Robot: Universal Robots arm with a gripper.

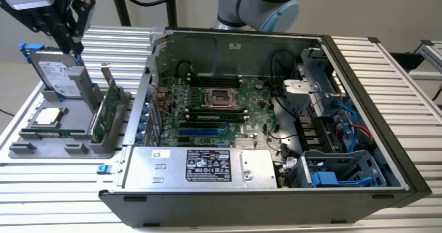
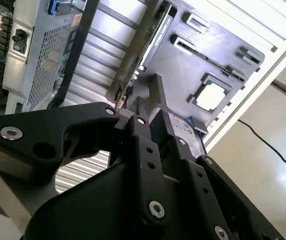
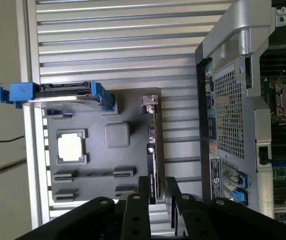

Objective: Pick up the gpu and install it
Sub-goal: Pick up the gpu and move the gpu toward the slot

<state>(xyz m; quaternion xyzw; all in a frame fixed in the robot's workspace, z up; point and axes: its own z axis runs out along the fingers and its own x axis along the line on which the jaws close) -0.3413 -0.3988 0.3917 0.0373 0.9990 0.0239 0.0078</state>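
The gpu (image 1: 111,107), a thin green circuit-board card with a silver end bracket, is standing on edge beside the large open black computer case (image 1: 207,204), sitting in the grey moulded holder tray (image 1: 48,140). The black two-fingered gripper (image 3: 155,187) is hovering above that tray, fingers close together, gripping nothing and touching nothing.

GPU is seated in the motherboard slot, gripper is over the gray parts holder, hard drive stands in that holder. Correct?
One error: in the exterior view the gpu stands on edge in the gray parts holder beside the case, not in the motherboard. The gripper over the holder and the hard drive standing in it are right.
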